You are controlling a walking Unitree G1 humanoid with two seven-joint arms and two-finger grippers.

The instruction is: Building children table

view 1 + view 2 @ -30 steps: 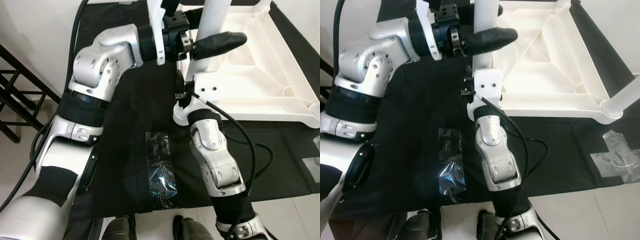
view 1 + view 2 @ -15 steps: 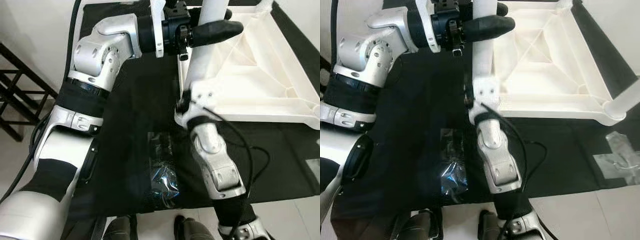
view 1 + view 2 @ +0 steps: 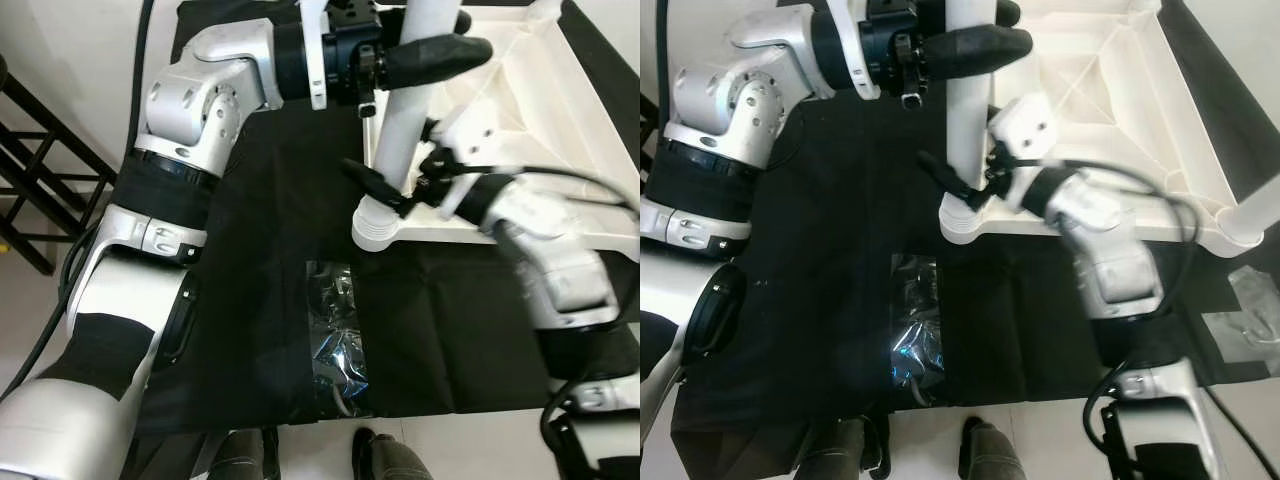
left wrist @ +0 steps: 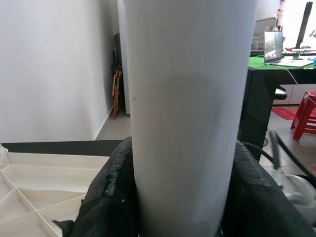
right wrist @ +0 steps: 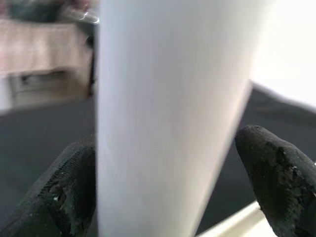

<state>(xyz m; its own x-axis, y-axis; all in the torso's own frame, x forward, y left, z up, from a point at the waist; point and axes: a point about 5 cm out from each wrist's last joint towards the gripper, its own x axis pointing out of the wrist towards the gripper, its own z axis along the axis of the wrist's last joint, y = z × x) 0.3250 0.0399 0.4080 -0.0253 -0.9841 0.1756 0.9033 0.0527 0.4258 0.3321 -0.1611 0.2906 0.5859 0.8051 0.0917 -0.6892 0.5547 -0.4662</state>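
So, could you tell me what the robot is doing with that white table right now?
The white table top lies upside down on a black cloth. The left gripper is shut on the upright white table leg near its top. The right gripper sits low on that leg by the corner socket, with its fingers open around it.

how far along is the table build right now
Done: the white tabletop lies upside down on the black cloth, and a white leg stands upright in its near corner socket.
In hand: the left gripper is clamped around the leg high up; the right gripper, fingers open, straddles it just above the socket.
Left: another leg stands at the right corner; the far corners can't be judged.
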